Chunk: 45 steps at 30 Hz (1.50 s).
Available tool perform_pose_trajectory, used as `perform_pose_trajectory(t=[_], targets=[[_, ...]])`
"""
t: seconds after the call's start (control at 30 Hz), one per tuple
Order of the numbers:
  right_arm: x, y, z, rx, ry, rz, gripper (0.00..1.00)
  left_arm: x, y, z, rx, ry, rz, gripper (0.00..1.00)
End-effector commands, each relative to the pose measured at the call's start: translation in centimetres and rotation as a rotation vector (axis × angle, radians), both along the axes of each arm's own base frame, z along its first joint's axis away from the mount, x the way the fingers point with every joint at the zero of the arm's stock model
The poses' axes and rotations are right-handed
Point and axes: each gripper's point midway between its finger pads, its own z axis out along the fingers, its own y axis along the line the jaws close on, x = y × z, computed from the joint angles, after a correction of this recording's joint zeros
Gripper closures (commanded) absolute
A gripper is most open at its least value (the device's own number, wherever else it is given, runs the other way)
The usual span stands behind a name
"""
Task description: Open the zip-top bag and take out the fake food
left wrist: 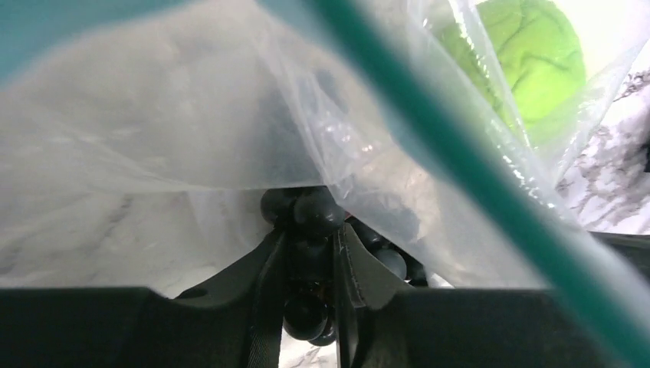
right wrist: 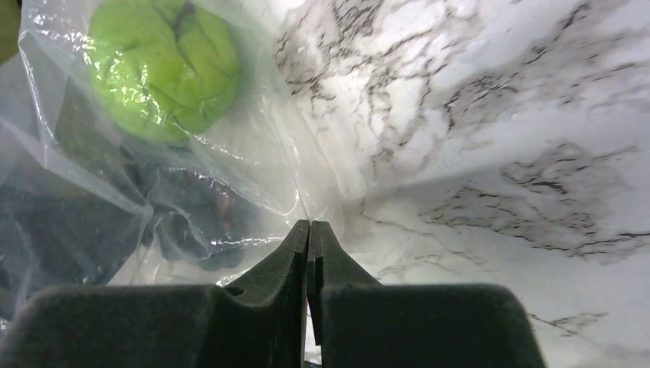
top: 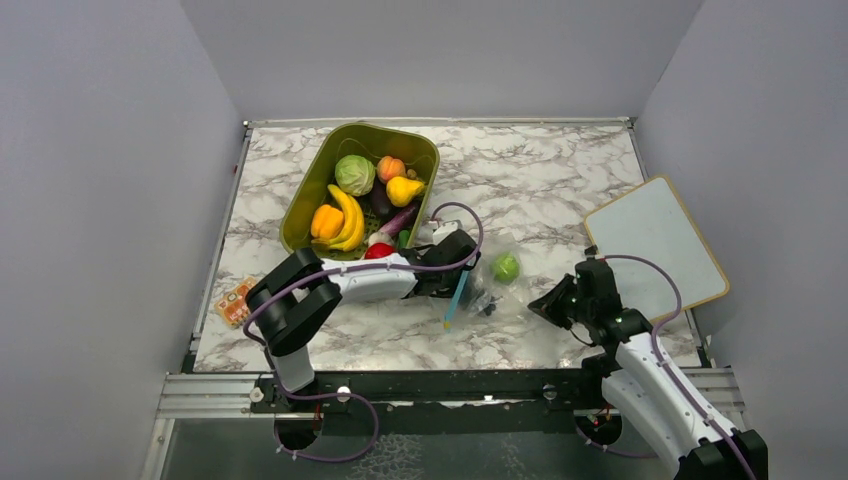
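Apparently pinching zip-top bag (top: 500, 296) near front edge of table (top: 560, 190) with closed right gripper (right wrist: 309, 226), as anchor; nipping dark grapes (left wrist: 316, 208) inside between narrowed left gripper (left wrist: 310, 231) jaws, for pulling out.

Table (top: 560, 190) is white marble-look w/ grey veins, walls on 3 sides. The zip-top bag (top: 492, 292) lies flat on it btw the two grippers: its teal strip sits right at the left gripper (top: 462, 282), and its other edge is just beside the right gripper (top: 540, 303). Fake food (top: 505, 267) is inside. The olive-green bin (top: 300, 205) sits behind and to the left of the left gripper, pretty near. A white board w/ wood trim (top: 655, 245) lies skewed just behind the right gripper, at the table's right edge. A small orange packet (top: 236, 301) is well off to the left gripper's left, at the left edge.
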Motion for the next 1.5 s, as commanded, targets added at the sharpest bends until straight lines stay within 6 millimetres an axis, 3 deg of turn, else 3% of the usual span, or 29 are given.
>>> perform_pose_trajectory(t=[0.0, 0.17, 0.33, 0.43, 0.5, 0.83, 1.0, 1.2, 1.37, 1.47], targets=[[1.1, -1.9, 0.6, -0.086, -0.037, -0.085, 0.95, 0.2, 2.9, 1.4, 0.114, -0.093, -0.029, 0.77], [1.3, -2.2, 0.7, -0.100, -0.041, -0.098, 0.94, 0.0, 4.1, 2.1, 0.174, -0.125, -0.096, 0.76], [1.1, -2.3, 0.8, -0.104, -0.038, -0.092, 0.94, -0.5, 3.4, 1.7, 0.187, -0.107, -0.176, 0.64], [1.0, -2.1, 0.9, -0.094, -0.039, -0.081, 0.94, -0.7, 2.6, 1.2, 0.178, -0.076, -0.193, 0.52], [1.0, -1.9, 1.1, -0.089, -0.042, -0.073, 0.94, -0.8, 2.2, 0.4, 0.183, -0.052, -0.207, 0.34], [0.9, -1.6, 1.5, -0.080, -0.050, -0.048, 0.93, -1.5, 0.9, -0.3, 0.164, -0.016, -0.255, 0.02], [0.8, -1.7, 1.3, -0.084, -0.044, -0.051, 0.93, -2.4, 1.4, -1.4, 0.185, 0.008, -0.289, 0.01], [0.7, -1.7, 1.1, -0.086, -0.041, -0.050, 0.92, -2.9, 2.0, -1.1, 0.203, -0.014, -0.336, 0.01], [0.7, -1.7, 1.0, -0.084, -0.039, -0.050, 0.92, -2.6, 3.8, -1.6, 0.292, -0.032, -0.342, 0.03], [0.7, -1.7, 1.0, -0.086, -0.040, -0.052, 0.92, -2.3, 5.0, -2.0, 0.371, -0.038, -0.353, 0.09]])
